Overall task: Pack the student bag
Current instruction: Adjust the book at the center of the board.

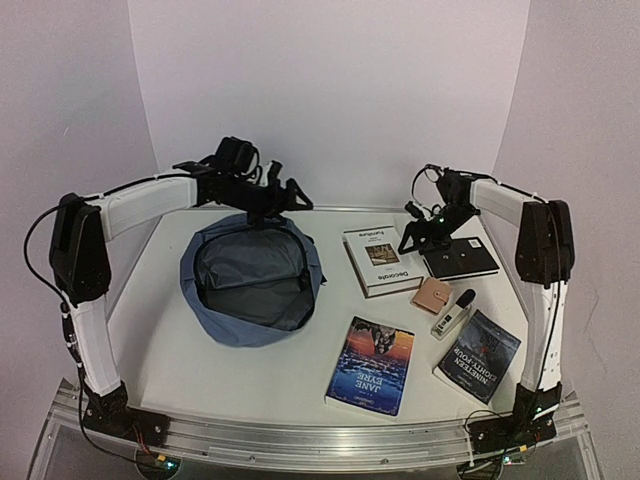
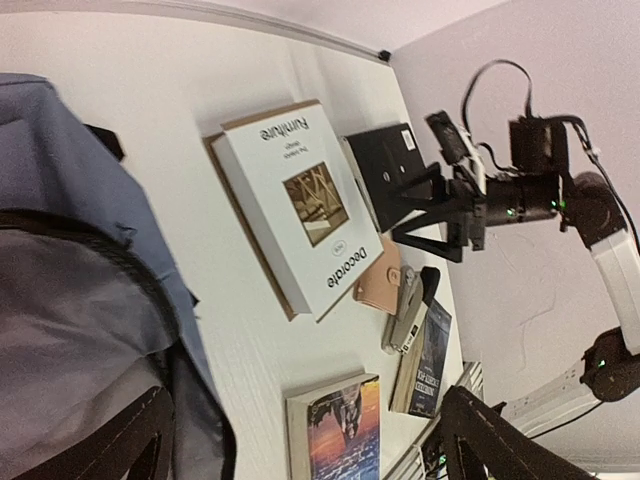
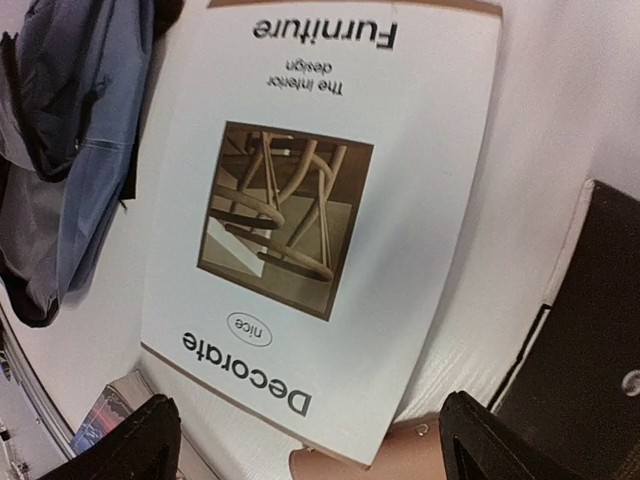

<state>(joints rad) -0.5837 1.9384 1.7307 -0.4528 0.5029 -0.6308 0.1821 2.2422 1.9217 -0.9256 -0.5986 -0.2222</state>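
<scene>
The left jaws are wide apart and hold nothing, up over the far rim of the student bag (image 1: 222, 322). The right jaws are wide apart too, empty, above the white Furniture book (image 1: 380, 262). The bag lies open on the left half of the desk (image 1: 160, 340). The right half has 3 books, with Jane Eyre (image 1: 372, 365) and Nineteen Eighty-Four (image 1: 478, 357), 1 black notebook (image 1: 460, 260), 1 pink wallet (image 1: 433, 295), and 1 small stapler with a black end (image 1: 452, 312).

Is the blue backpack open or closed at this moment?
Open: the student bag lies on the table with its zipped mouth spread wide, and its grey inside shows from above.
</scene>
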